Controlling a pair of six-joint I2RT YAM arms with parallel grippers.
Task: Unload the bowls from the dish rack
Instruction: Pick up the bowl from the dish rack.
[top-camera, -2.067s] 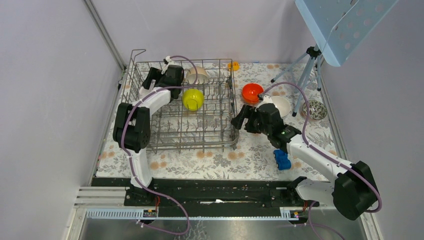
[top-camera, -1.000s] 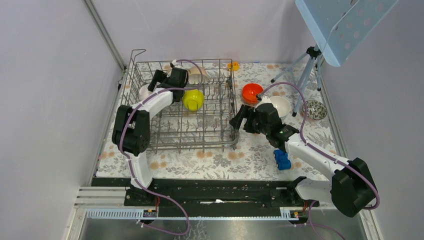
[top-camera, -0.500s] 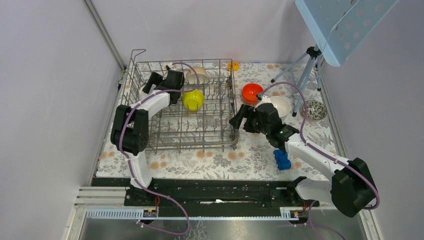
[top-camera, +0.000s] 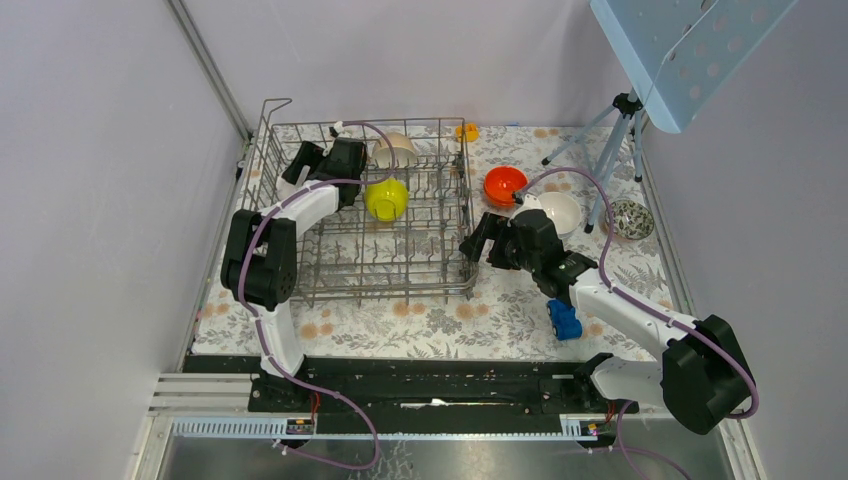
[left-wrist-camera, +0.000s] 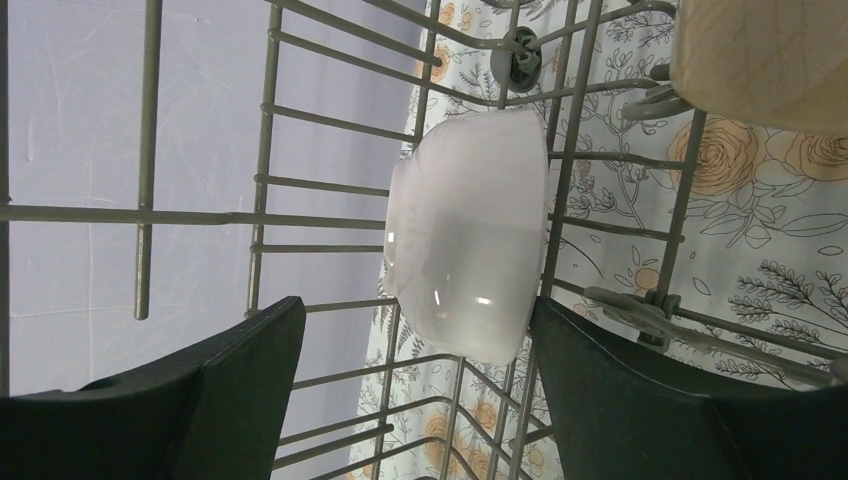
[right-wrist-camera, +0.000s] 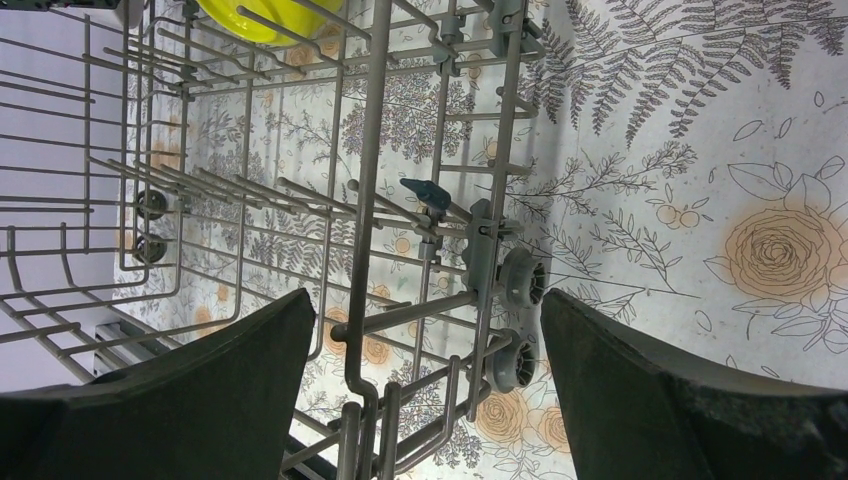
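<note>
The grey wire dish rack (top-camera: 400, 290) stands at the left of the table. In it are a yellow-green bowl (top-camera: 386, 198), a beige bowl (top-camera: 395, 150) and a white bowl (left-wrist-camera: 470, 240) standing on edge at the far left. My left gripper (top-camera: 300, 162) is open inside the rack. In the left wrist view its gripper (left-wrist-camera: 415, 310) has a finger on each side of the white bowl's near end, not closed on it. My right gripper (top-camera: 478, 238) is open and empty. In the right wrist view (right-wrist-camera: 425, 300) it straddles the rack's right wall (right-wrist-camera: 375, 150).
An orange-red bowl (top-camera: 504, 185), a white bowl (top-camera: 560, 212) and a dark mottled bowl (top-camera: 628, 218) sit on the floral cloth right of the rack. A blue toy car (top-camera: 564, 319) lies by the right arm. A tripod (top-camera: 615, 150) stands at the back right.
My left gripper has shifted a little to the front inside the rack, towards the white bowl. The right gripper has barely moved at the rack's right wall. No bowl has moved.
</note>
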